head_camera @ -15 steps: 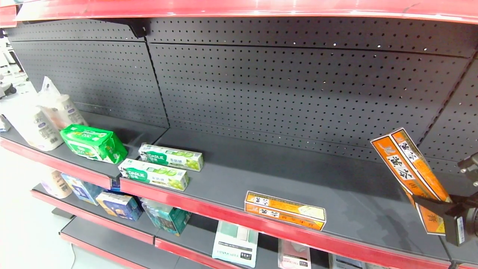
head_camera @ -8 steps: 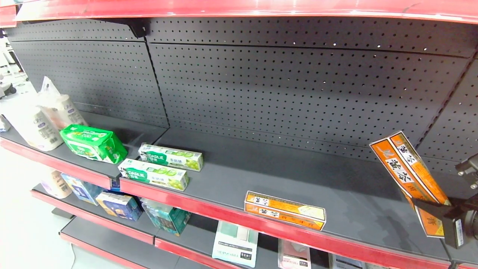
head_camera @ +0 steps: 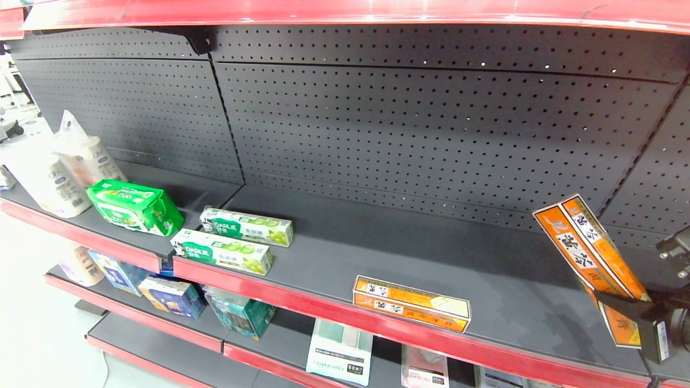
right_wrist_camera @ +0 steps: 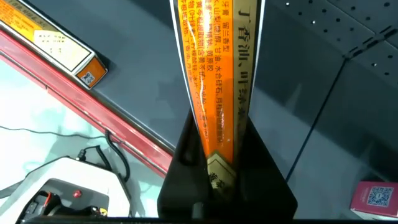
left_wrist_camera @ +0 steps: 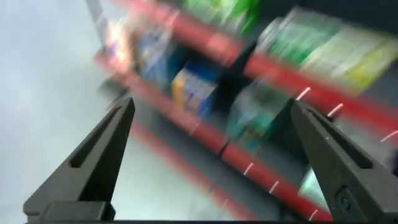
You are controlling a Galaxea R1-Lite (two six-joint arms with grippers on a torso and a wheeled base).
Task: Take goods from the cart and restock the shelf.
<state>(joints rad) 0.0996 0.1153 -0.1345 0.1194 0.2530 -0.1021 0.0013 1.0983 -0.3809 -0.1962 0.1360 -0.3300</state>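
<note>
Orange box [head_camera: 590, 258], long and narrow: held in the air at the right end of the main shelf [head_camera: 377, 242], above the shelf board and not touching it. It is tilted, its upper end leaning left toward the pegboard back [head_camera: 431, 124] and its lower end clamped in the right gripper [head_camera: 620, 299]. In the right wrist view the same orange box [right_wrist_camera: 214, 81] runs straight up out of the right gripper [right_wrist_camera: 217, 155], whose black fingers press its two broad sides.

Second orange box [head_camera: 411, 303], same kind: lying flat on the shelf at its red front edge, well left of the held one; also in the right wrist view [right_wrist_camera: 46, 37].

Green toothpaste boxes, two: one [head_camera: 247, 226] behind, one [head_camera: 222, 251] in front, both flat and near each other at the left end of the same shelf board.

Green soft pack [head_camera: 135, 206]: on the neighbouring shelf section to the left, lying flat.

White bagged goods [head_camera: 51, 178]: farther left on that section, standing.

Lower shelves: blue box [head_camera: 172, 296], teal pack [head_camera: 240, 312] and white pack [head_camera: 339, 350], under the main shelf.

Left gripper [left_wrist_camera: 211, 104]: fingers spread wide apart with nothing between them, facing the lower shelves; that view is blurred, so the goods behind read as coloured patches.
</note>
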